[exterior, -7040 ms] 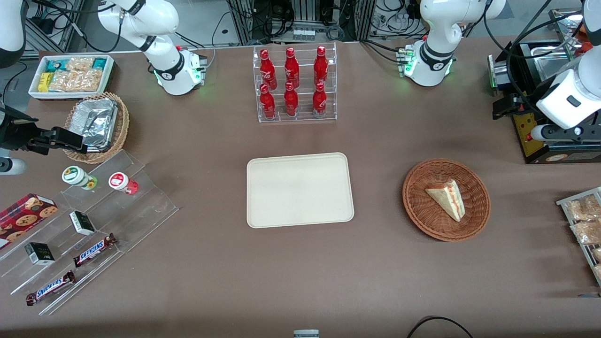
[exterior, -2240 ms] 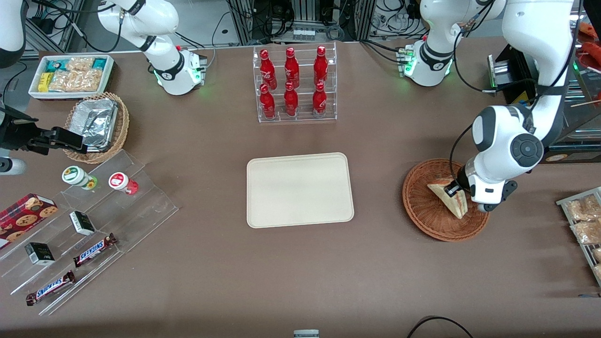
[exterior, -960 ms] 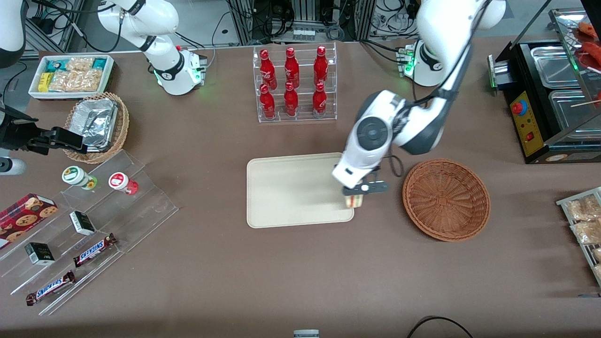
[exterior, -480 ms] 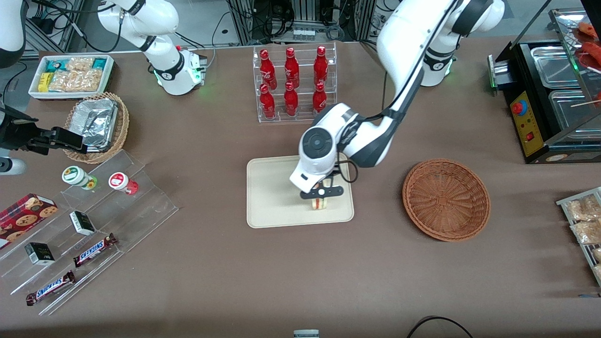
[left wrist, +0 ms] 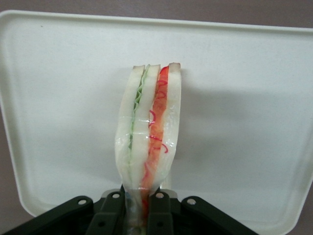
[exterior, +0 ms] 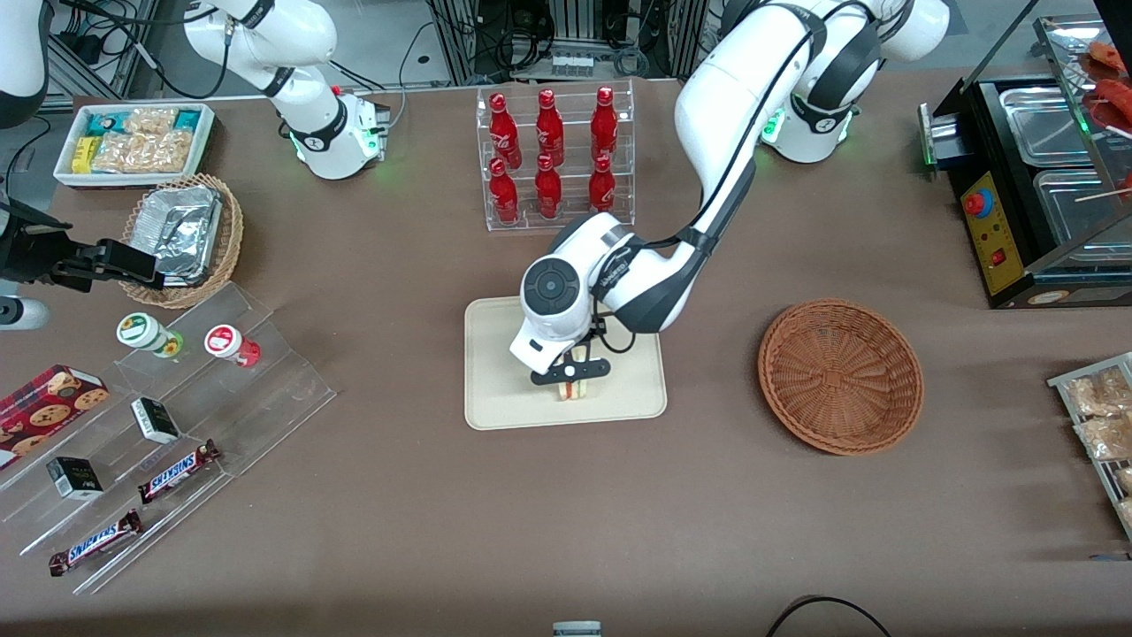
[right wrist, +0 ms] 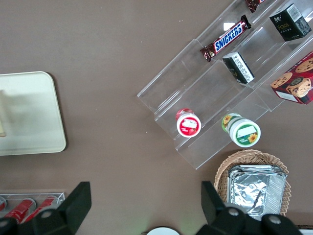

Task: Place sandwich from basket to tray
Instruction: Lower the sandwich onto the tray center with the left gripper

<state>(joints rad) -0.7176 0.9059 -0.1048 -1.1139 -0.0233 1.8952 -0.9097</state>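
Observation:
My left gripper (exterior: 571,380) hangs over the cream tray (exterior: 495,389), shut on the sandwich (exterior: 573,390). In the left wrist view the sandwich (left wrist: 149,132) stands on edge between the black fingers (left wrist: 113,211), its red, white and green layers facing the camera, with the tray (left wrist: 244,98) just beneath it. I cannot tell if it touches the tray. The reddish-brown basket (exterior: 840,375) sits toward the working arm's end of the table with nothing in it.
A clear rack of red bottles (exterior: 553,159) stands farther from the front camera than the tray. Toward the parked arm's end are a clear stepped shelf (exterior: 177,416) with snacks, a tan basket with a foil container (exterior: 181,234) and a white bin of packets (exterior: 133,141).
The gripper has carried the sandwich out of the basket and over the tray, moving in the last second from the tray's basket-side edge toward its middle.

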